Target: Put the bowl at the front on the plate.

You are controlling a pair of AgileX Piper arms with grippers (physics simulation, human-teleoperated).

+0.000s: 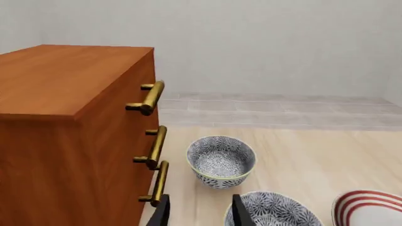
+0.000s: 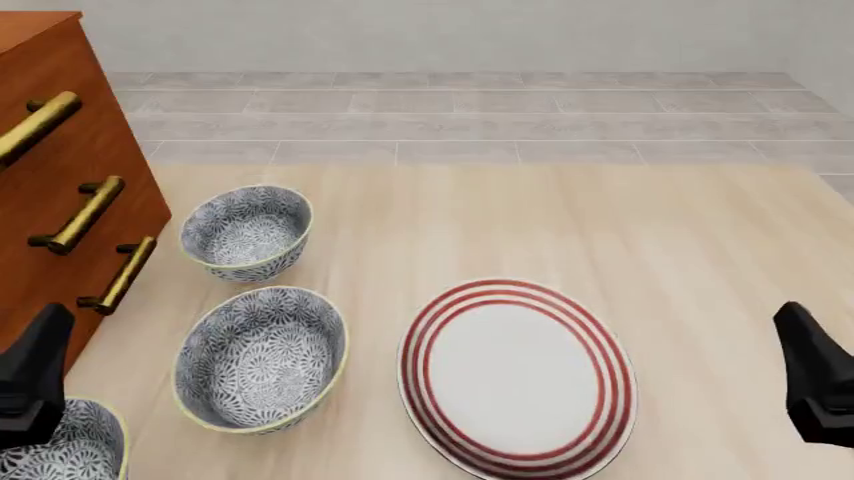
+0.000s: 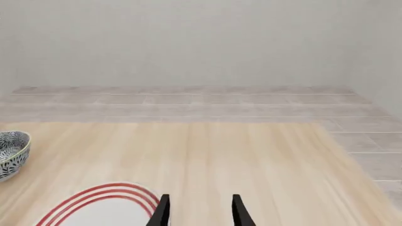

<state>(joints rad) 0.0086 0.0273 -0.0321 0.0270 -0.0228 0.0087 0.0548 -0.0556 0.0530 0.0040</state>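
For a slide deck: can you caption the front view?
Three blue-and-white floral ceramic bowls lined up beside a wooden drawer cabinet, left of a red-ringed white plate.

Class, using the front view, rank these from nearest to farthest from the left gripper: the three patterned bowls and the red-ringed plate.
1. Front bowl, bottom-left corner, right beside the left gripper.
2. Middle bowl, just left of the plate.
3. Far bowl, by the wooden cabinet.
4. The plate, centre-right.

Nearest blue-floral bowl [image 2: 60, 445] upright, well left of empty red-ringed plate [image 2: 518, 375].
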